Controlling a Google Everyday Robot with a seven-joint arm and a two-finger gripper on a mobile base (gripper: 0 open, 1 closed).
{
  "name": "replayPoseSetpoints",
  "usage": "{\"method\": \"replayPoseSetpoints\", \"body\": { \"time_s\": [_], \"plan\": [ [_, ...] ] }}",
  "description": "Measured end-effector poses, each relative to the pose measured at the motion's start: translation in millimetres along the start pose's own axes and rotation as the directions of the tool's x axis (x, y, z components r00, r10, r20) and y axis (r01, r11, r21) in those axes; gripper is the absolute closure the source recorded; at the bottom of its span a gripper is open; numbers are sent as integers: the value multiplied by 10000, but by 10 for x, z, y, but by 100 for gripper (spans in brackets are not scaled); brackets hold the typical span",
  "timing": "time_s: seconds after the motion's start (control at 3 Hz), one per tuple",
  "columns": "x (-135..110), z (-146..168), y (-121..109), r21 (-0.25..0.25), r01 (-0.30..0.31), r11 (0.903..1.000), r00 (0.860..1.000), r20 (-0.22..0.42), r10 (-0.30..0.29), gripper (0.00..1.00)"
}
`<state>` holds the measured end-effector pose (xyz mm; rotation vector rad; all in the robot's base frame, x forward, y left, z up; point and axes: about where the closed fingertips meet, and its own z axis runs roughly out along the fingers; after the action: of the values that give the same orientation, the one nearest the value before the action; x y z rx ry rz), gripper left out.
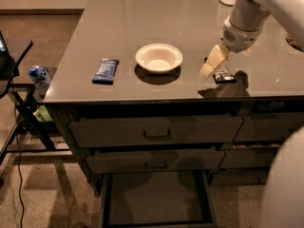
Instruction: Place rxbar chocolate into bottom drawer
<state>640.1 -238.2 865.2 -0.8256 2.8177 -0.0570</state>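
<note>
The rxbar chocolate (223, 75), a small black-wrapped bar, lies flat on the grey counter near its front edge, right of the white bowl. My gripper (210, 64) hangs from the white arm at the upper right. It points down and to the left, and its cream tip sits just left of the bar and partly over the bar's left end. Whether it touches the bar is not clear. The bottom drawer (156, 199) is pulled out below the two handled drawers, and its dark inside shows nothing in it.
A white bowl (158, 57) sits mid-counter and a blue-wrapped bar (105, 70) lies to its left. A blue can (39, 77) stands on a side stand at the left. More drawers (266, 127) flank the stack on the right. A white robot part (287, 184) fills the lower right corner.
</note>
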Motion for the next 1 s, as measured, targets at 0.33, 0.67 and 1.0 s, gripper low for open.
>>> {"method": "replayPoseSetpoints", "body": {
  "time_s": [0.33, 0.67, 1.0],
  "plan": [
    [-70, 200, -124, -319, -255, 9992, 9996, -163, 250, 0],
    [-129, 290, -140, -476, -393, 9981, 9990, -250, 381, 0],
    [-130, 423, -214, -609, -480, 9970, 9984, -341, 459, 0]
  ]
}}
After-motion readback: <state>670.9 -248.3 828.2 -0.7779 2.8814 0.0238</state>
